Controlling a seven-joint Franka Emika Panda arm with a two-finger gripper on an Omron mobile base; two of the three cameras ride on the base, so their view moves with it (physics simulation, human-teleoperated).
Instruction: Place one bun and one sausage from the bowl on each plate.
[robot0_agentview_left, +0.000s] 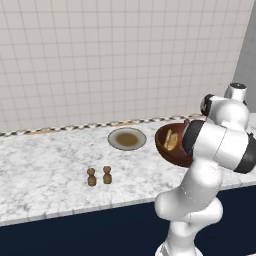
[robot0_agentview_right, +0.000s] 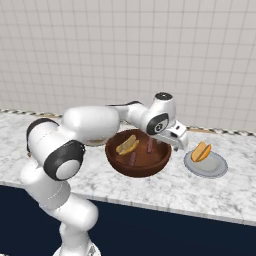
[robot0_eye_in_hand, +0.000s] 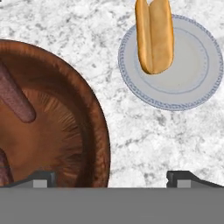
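The dark reddish-brown bowl holds one bun and two sausages. To its right lies the grey plate with a bun resting on its far edge. My gripper hovers open and empty above the gap between the bowl's right rim and that plate. In the hand view the bowl rim is on the left with a sausage inside, and the plate with its bun is at upper right. The plate with a brownish centre lies bare left of the bowl.
Two small brown shakers stand on the marble counter, in front of the brown-centred plate. A tiled wall runs along the back of the counter. The counter's front edge drops to a dark blue cabinet face.
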